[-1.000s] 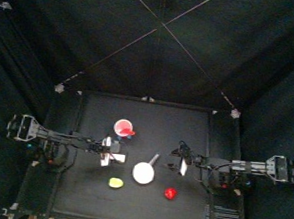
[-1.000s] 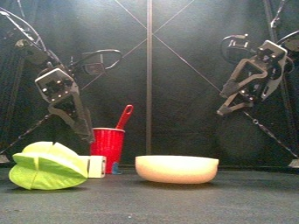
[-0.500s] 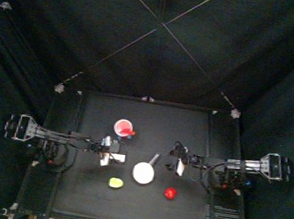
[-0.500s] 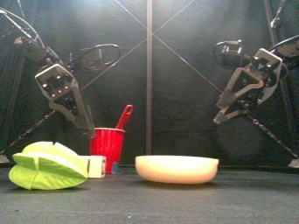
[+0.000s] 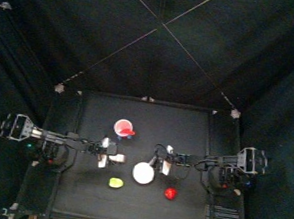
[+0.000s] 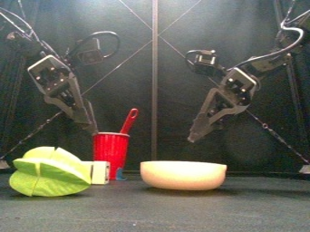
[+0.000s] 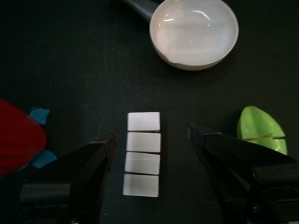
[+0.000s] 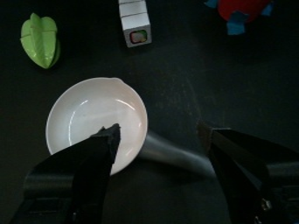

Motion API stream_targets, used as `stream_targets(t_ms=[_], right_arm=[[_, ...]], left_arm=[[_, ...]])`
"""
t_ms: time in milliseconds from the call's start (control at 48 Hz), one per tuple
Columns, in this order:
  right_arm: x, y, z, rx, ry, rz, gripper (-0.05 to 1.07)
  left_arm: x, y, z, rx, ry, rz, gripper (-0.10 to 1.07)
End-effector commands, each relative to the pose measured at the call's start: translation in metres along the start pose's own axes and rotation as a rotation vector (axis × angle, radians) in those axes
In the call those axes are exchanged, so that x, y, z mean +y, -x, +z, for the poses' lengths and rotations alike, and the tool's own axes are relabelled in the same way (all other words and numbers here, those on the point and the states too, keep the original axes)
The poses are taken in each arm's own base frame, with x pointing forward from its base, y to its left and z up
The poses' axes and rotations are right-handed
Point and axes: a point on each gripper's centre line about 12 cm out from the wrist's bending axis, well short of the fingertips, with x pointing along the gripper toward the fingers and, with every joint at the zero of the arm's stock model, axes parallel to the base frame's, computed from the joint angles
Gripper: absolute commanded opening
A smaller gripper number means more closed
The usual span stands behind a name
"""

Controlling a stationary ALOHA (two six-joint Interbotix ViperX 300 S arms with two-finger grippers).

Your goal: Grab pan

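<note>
The right gripper (image 8: 158, 144) was spread wide and empty above the pan (image 8: 100, 122), whose handle (image 8: 176, 153) lay right between the jaws, so it was judged best lowered straight and closed across the handle, while the left gripper (image 7: 149, 153), also open, hung over white blocks (image 7: 142, 154).

white pan (image 8: 98, 125), upright, mid-table, seemingly empty
</note>
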Motion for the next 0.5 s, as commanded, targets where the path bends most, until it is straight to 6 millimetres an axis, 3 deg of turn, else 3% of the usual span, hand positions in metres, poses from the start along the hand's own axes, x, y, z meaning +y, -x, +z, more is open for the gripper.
stream_targets(t_ms=[0, 208, 479], right_arm=[[0.003, -0.005, 0.013, -0.01, 0.037, 0.006, 0.99], [0.013, -0.022, 0.012, 0.055, 0.096, 0.02, 0.99], [0.01, -0.037, 0.008, 0.093, 0.103, 0.013, 0.99]], left_arm=[[-0.003, 0.003, 0.008, -0.047, -0.003, -0.011, 0.98], [-0.005, 0.007, 0.006, -0.061, 0.011, -0.019, 0.98], [-0.009, 0.015, 0.006, -0.113, 0.006, -0.034, 0.98]])
